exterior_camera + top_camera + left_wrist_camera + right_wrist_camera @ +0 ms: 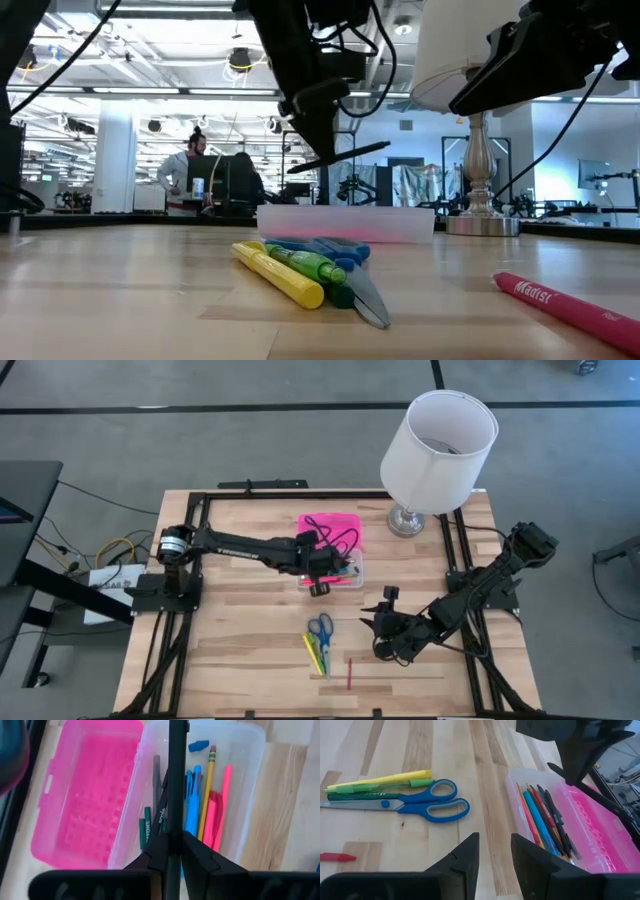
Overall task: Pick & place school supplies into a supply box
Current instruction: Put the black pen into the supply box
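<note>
A black pen (176, 780) is pinched in the left gripper (171, 851) and held above the clear base of the box (352, 579), whose pink lid (330, 527) is laid open behind. Pens and pencils (205, 805) are seen lying inside the base. The right gripper (492, 851) is parked near the scissors (427, 805), fingers narrowly apart, nothing held. Scissors, yellow highlighter (280, 275) and green marker (310, 265) are left together on the table (230, 640); a red pen (350, 673) lies just beside. A lamp (437, 450) stands at the far edge.
</note>
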{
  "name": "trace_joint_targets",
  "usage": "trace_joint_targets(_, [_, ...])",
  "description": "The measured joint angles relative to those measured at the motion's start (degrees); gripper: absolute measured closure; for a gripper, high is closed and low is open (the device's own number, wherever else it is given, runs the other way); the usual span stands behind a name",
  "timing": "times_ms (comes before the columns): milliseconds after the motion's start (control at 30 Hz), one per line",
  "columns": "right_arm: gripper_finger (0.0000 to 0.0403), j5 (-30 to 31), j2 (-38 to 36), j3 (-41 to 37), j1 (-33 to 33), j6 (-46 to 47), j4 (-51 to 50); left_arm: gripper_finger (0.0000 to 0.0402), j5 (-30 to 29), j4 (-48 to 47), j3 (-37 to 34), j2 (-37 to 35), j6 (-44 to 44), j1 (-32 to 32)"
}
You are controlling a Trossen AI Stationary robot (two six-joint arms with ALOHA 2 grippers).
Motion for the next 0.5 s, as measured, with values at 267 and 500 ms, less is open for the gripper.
trace_joint_targets(267, [0.0296, -0.01, 0.00, 0.00, 0.00, 0.01, -0.42, 0.0369, 1.61, 2.35, -0.05, 0.98, 3.31, 0.71])
trace_joint_targets(500, [0.0296, -0.01, 0.00, 0.00, 0.00, 0.45, -0.66, 0.0349, -0.07, 3.96, -0.10, 4.95, 4.19, 1.04])
